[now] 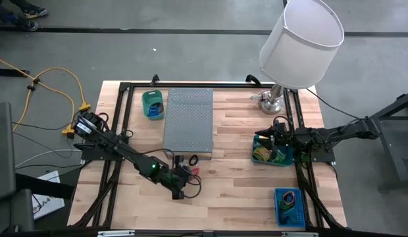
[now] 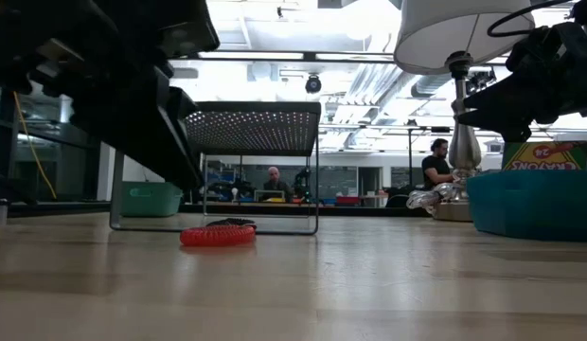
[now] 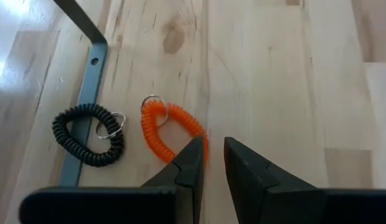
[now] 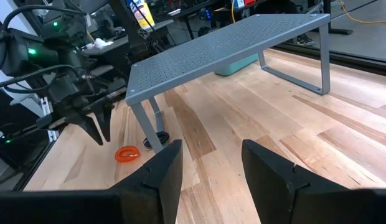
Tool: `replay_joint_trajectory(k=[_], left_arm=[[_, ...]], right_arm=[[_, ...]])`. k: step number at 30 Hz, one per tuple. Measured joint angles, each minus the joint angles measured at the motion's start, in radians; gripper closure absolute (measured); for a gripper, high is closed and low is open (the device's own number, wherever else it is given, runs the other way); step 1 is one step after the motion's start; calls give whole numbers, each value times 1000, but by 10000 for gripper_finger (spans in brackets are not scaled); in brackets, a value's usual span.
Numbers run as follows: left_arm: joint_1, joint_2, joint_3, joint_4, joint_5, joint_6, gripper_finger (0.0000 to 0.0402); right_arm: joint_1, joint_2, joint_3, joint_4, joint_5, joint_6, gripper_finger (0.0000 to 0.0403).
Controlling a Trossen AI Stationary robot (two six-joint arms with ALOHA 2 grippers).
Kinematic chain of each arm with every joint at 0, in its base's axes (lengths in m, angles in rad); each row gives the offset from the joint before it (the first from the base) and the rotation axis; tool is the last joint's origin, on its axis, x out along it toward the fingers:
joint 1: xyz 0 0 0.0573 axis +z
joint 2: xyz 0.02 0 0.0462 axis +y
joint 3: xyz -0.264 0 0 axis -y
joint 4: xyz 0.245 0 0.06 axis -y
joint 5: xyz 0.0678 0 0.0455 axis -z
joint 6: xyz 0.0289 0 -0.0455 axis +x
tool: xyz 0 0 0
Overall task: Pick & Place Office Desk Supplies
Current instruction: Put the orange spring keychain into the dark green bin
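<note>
The one legible text is "CRAYONS 24", printed on a yellow-green crayon box (image 2: 545, 154) that stands in the teal bin (image 2: 535, 204) on the right side of the table, seen in the low view. Nothing else in any view can be read.

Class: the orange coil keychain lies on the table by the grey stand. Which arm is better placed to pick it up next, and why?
Left. The left gripper hangs right over the orange coil keychain, fingers slightly apart. The right gripper sits across the table above the teal bin.
</note>
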Motion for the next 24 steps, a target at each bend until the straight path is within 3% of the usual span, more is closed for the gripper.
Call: replay_joint_trajectory(k=[9, 18, 24], left_arm=[[1, 0, 0, -2, -2, 46, 344], [-34, 0, 0, 9, 1, 308, 335], [-34, -1, 0, 31, 79, 410, 308]], right_arm=[[0, 0, 0, 0, 0, 0, 250], [0, 0, 0, 0, 0, 0, 250], [0, 0, 0, 0, 0, 0, 250]])
